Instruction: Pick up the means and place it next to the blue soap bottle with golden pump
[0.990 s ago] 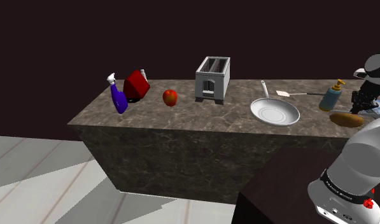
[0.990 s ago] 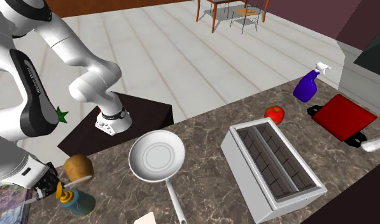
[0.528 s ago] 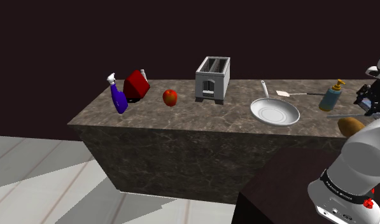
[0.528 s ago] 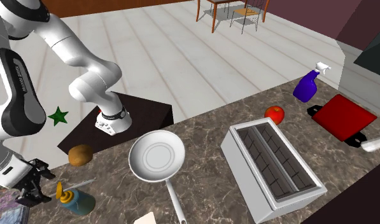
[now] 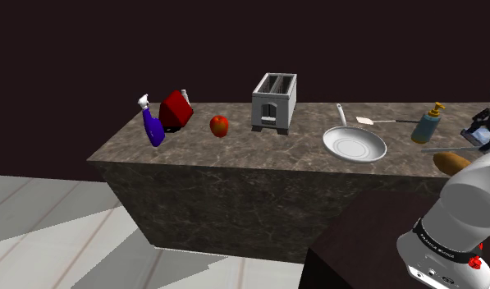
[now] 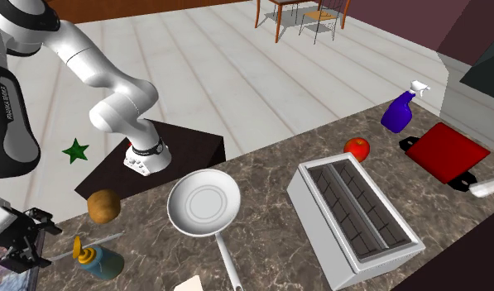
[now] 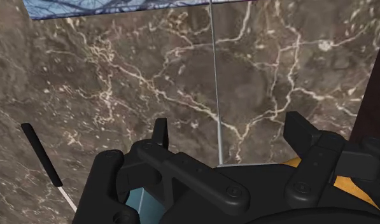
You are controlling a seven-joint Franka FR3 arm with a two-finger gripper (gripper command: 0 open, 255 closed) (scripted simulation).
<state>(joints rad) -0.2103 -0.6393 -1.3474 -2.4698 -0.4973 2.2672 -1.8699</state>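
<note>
Counter's edge: we see the end effector [image 7: 230, 124] hanging empty above the marbled tabletop [image 6: 270, 240], its fingers spread wide. The brown, rounded lump [image 6: 104, 205] we take for the task's item sits near the blue soap bottle [image 6: 100, 263], right at the tabletop's edge and beside the frying pan [image 6: 203, 202]. Our worry is that, round and so close to the brink, it could roll over the side. A careless swing of the arm [image 6: 88, 58] could also topple the bottle.
</note>
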